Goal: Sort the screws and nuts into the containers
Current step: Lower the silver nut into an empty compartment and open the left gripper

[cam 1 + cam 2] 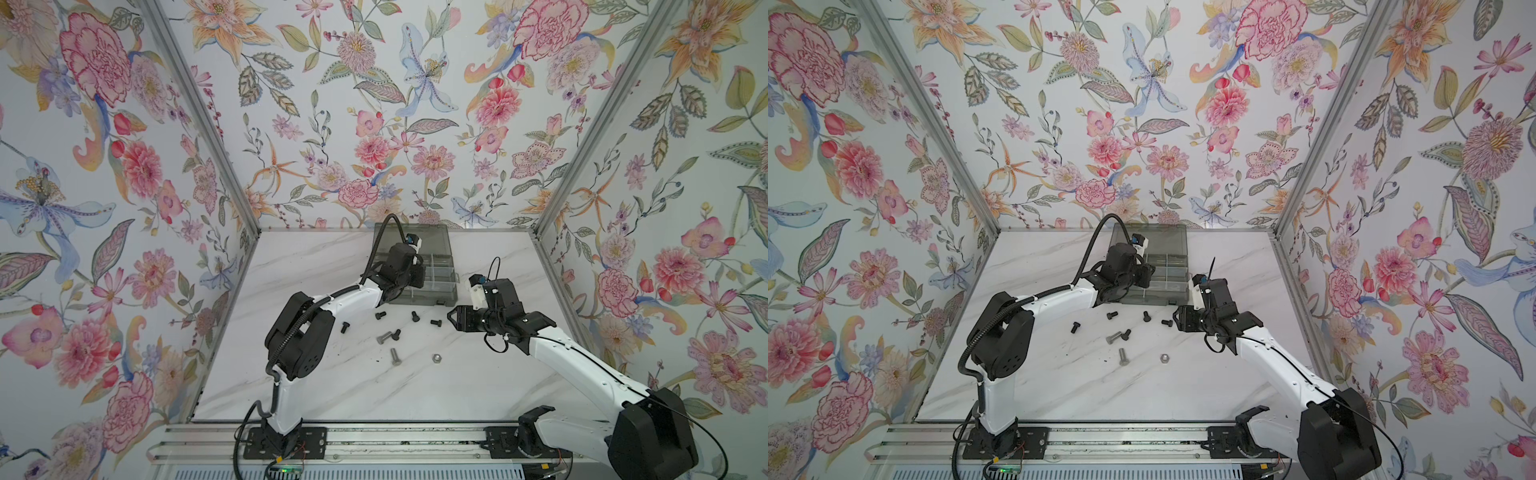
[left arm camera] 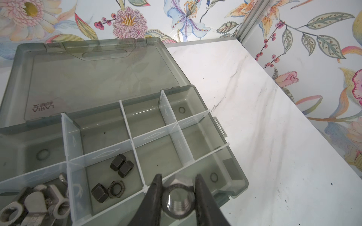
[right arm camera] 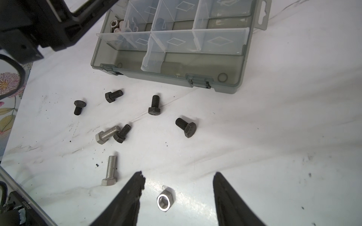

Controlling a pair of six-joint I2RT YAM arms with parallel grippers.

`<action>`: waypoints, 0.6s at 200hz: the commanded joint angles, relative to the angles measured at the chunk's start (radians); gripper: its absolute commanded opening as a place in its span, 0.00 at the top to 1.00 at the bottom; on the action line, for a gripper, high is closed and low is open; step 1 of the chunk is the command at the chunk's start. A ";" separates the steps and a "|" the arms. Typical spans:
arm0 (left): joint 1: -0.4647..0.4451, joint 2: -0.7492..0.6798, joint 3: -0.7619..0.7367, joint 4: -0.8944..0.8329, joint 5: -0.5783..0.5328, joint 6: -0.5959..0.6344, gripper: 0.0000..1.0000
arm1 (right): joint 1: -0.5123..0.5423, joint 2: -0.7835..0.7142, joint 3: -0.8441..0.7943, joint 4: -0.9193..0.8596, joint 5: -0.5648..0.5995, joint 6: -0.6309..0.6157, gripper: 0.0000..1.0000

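Over the box point(image 1: 436, 297), at the back of the table point(image 1: 316, 257), the left gripper point(image 2: 177, 182) pinches a silver nut point(image 2: 178, 201). Its jaws are closed down to the nut's width, one finger on each side. The nut's threaded hole faces the wrist camera. It hangs near the box's front wall, just past the divider point(image 2: 139, 166) that bounds one cell; which cell lies straight beneath it I cannot tell.

That bounded cell holds four black nuts point(image 2: 121, 168), lying in two touching pairs. The next cell along holds a heap of wing nuts point(image 2: 39, 201). The lid point(image 2: 98, 78) lies open and flat behind the cells, towards the back wall.

The right gripper point(image 3: 178, 174) is over the table off the box's front right corner, jaws well apart and holding nothing. In the right wrist view a loose nut point(image 3: 166, 201), silver, lies flat on the table and shows between the two fingers, touched by neither. Both top views show this nut apart from the rest, nearer the robot's base.

In front of the box the screws lie scattered on their sides. There are five black screws point(image 3: 154, 105): three in a loose row close to the box's front wall and one nearest the right gripper. The fifth leans against a silver one. There are two silver screws point(image 3: 110, 171): the one pointed at lies alone near the loose nut. The other lies just beyond it, touching that fifth black screw.
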 commanded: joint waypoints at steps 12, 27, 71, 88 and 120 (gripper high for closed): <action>0.011 0.077 0.076 0.025 0.046 0.021 1.00 | -0.006 -0.013 -0.013 -0.006 0.013 0.014 0.40; 0.011 0.104 0.104 0.011 0.055 0.028 1.00 | -0.007 -0.012 -0.015 -0.006 0.013 0.015 0.40; 0.014 0.174 0.169 -0.019 0.058 0.035 1.00 | -0.009 -0.008 -0.018 -0.006 0.009 0.019 0.39; 0.019 0.195 0.191 -0.036 0.044 0.042 1.00 | -0.010 -0.008 -0.018 -0.006 0.006 0.018 0.39; 0.026 0.225 0.221 -0.056 0.040 0.049 1.00 | -0.009 -0.005 -0.019 -0.006 0.003 0.016 0.39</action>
